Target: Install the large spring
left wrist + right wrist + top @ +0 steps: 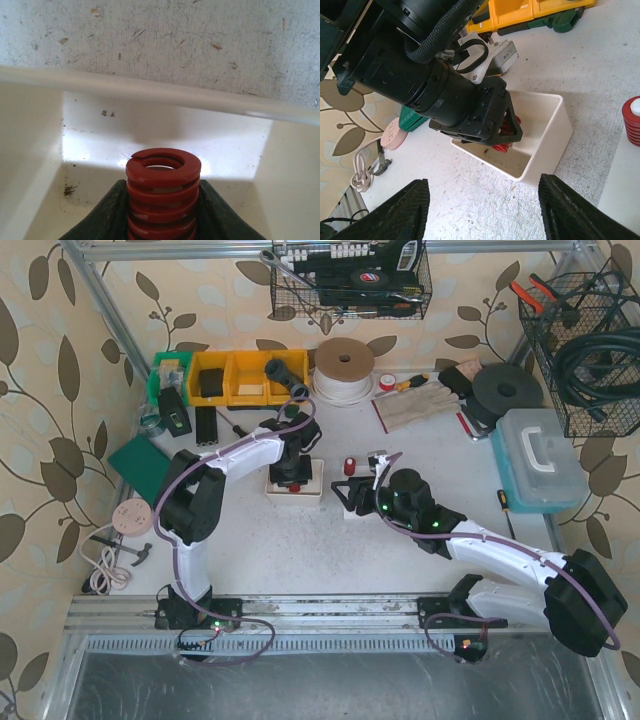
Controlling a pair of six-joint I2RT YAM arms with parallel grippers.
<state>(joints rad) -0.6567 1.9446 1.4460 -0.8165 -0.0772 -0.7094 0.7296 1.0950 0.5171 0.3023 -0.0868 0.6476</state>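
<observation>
The large spring (162, 192) is cut off below by the bottom edge of the left wrist view. From the right wrist, the left gripper (501, 134) covers most of it inside the white tray (555, 125). A second red spring (632, 122) is cropped at the right edge.

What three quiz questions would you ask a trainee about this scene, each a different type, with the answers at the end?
1. True or false: the left claw grips a red spring.
2. Where is that spring now? A: inside the white tray. B: in a yellow bin. C: on the grey toolbox.
3. Fill in the gap: the right claw has its fingers ____, with nothing between them.

Key: 1 true. 2 A. 3 open.
</observation>
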